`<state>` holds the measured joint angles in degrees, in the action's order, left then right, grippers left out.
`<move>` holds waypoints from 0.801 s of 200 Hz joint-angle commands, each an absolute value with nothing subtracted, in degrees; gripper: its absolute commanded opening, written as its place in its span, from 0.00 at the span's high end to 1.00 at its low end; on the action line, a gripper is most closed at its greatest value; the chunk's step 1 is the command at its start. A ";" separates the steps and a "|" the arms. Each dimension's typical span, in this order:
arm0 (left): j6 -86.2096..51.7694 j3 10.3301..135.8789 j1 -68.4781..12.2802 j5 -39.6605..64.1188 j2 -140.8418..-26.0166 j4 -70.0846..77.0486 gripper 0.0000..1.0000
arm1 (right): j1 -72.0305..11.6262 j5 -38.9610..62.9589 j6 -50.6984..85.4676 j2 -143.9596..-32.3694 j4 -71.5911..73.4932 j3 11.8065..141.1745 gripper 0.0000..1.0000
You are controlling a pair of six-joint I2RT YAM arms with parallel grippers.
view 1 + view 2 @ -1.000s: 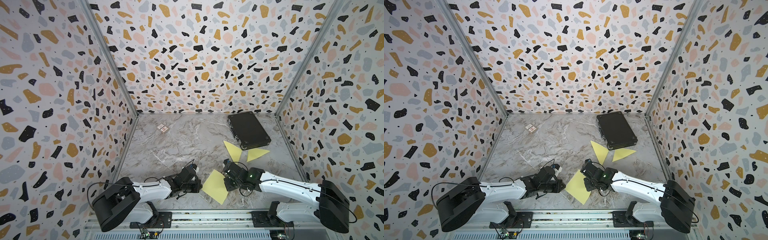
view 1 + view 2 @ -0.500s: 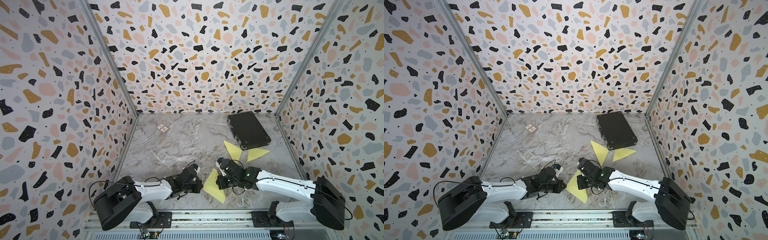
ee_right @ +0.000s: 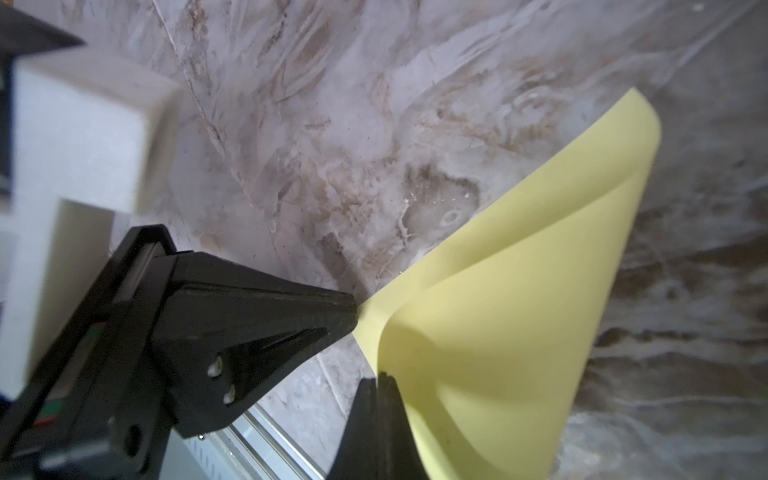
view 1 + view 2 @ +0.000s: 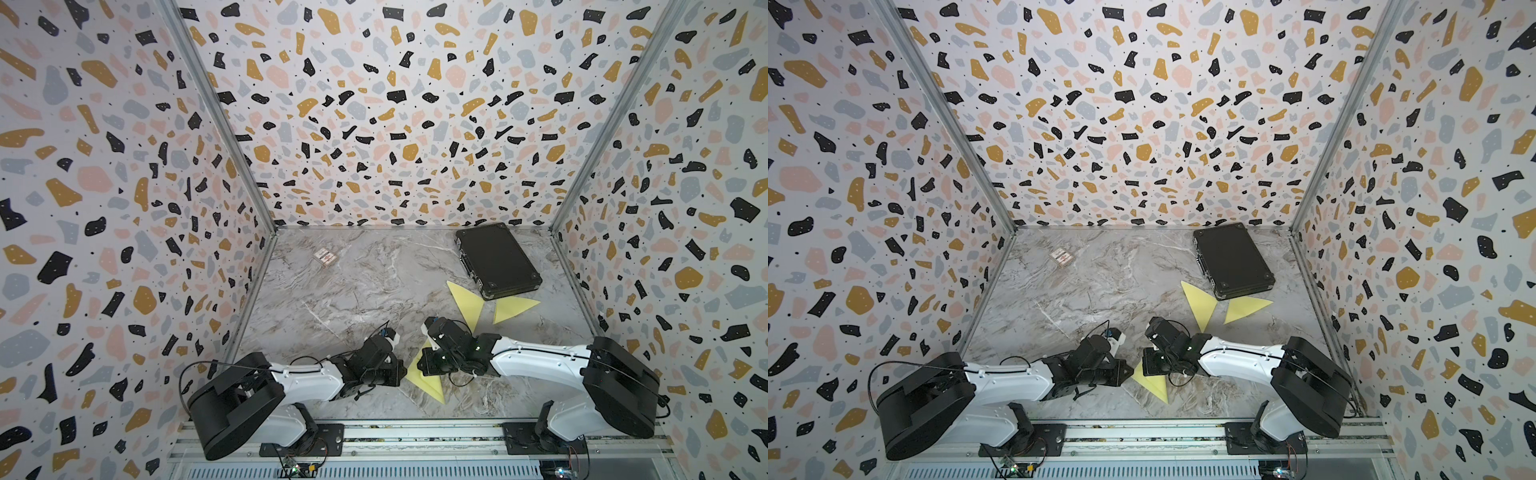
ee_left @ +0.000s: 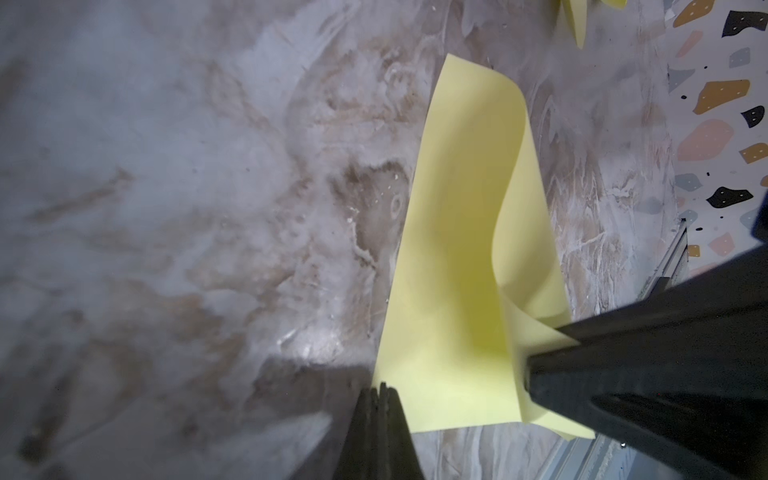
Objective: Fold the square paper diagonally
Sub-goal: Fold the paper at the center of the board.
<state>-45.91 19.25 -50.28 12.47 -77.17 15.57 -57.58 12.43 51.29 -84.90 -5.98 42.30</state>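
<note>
Both sets of jaws closed: left gripper (image 5: 379, 388) pinches one paper (image 5: 453, 249) corner, right gripper (image 3: 380, 380) pinches another just beside it; sheet curls loosely beyond their tips.

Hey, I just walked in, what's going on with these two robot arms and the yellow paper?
The robot is folding a yellow paper square near the front of the table. The left pincer is shut on one corner, and the right pincer is shut on another, held close beside it, so the sheet curls over in a loose loop with no crease pressed yet. Two yellow paper triangles lie farther back beside a closed black case.
</note>
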 commanded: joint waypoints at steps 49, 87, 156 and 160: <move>-46.32 16.46 -50.59 9.71 -79.28 9.38 1.00 | -57.52 13.11 53.77 -88.92 -2.99 42.54 1.00; -46.48 16.44 -50.60 9.59 -79.67 9.54 1.00 | -57.65 14.17 54.49 -89.76 0.00 42.28 1.00; -46.49 16.35 -50.67 9.45 -79.66 9.67 1.00 | -58.18 14.15 54.41 -91.37 -0.02 42.47 1.00; -46.44 16.35 -50.69 9.42 -79.64 9.67 1.00 | -58.18 14.23 54.33 -91.55 -0.02 42.51 1.00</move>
